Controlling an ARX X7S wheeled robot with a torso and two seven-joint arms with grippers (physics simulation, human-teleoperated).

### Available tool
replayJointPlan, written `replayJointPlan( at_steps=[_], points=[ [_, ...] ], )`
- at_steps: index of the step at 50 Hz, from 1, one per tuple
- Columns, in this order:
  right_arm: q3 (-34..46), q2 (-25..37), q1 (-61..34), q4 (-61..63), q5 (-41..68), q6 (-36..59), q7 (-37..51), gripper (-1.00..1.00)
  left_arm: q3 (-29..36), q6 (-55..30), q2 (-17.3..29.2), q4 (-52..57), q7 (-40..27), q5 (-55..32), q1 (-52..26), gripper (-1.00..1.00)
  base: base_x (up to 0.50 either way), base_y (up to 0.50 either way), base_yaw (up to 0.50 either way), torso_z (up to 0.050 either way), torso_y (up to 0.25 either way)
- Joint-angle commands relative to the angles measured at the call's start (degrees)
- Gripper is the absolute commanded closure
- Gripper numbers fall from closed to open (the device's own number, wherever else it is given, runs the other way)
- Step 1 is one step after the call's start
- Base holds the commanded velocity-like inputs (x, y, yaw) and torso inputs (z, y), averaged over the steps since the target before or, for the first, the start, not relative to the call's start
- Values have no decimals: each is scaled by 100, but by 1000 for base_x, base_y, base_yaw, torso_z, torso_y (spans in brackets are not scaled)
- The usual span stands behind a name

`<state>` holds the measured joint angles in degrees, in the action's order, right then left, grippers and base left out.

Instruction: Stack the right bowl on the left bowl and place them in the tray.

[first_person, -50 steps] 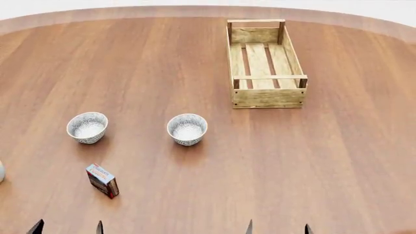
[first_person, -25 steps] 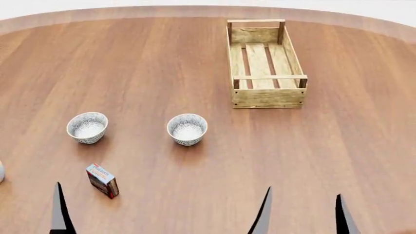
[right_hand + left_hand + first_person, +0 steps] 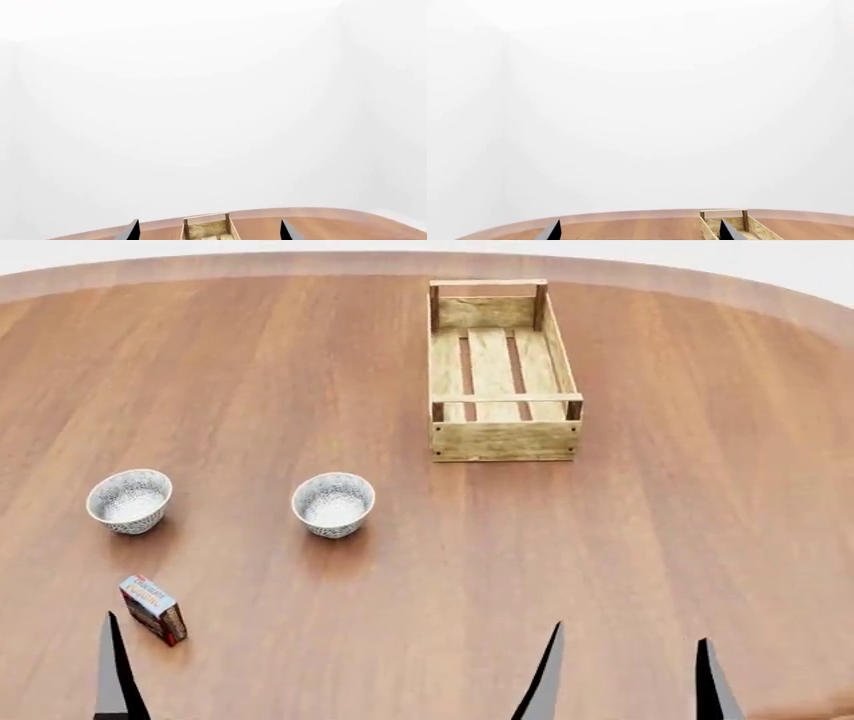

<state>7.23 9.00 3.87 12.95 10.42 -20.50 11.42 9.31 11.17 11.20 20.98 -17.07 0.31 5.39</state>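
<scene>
Two speckled white bowls stand on the wooden table: the left bowl (image 3: 130,501) and the right bowl (image 3: 332,504), apart from each other. The tray (image 3: 505,370), a long light-wood crate, stands empty at the far middle; it also shows in the left wrist view (image 3: 735,226) and the right wrist view (image 3: 207,228). My right gripper (image 3: 627,685) is open and empty at the near edge, well short of the bowls. My left gripper (image 3: 640,232) is open and empty; only one of its fingers (image 3: 118,680) shows in the head view, near the box.
A small colourful box (image 3: 154,609) lies in front of the left bowl. The round table (image 3: 667,520) stretches wide around the tray, with its far edge curving just behind it. Both wrist views show mostly white wall.
Both grippers rose into the head view from its bottom edge. Since then the view has shifted, so bowls, box and tray sit further left in it. Nothing was touched.
</scene>
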Motion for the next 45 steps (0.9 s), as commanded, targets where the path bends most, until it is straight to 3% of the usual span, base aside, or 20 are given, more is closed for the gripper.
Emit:
replayJointPlan(
  at_steps=[1, 20, 28, 45],
  points=[
    [-54, -55, 11, -1, -43, -12, -64, -100, -82, 116, -63, -24, 65, 75, 18, -100, 0, -500, 0, 0, 0],
    [37, 14, -13, -10, 1, 29, 38, -100, -33, 98, 10, 35, -28, 68, 37, -100, 0, -500, 0, 0, 0],
    [79, 51, -33, 119, -18, 290, 146, -100, -23, 114, 41, 16, -56, 31, 32, -100, 32, 0, 0, 0, 0],
    [177, 143, -36, 183, -301, 278, 268, -100, 26, 141, 102, 51, -120, 26, 50, -100, 491, 0, 0, 0, 0]
  ],
)
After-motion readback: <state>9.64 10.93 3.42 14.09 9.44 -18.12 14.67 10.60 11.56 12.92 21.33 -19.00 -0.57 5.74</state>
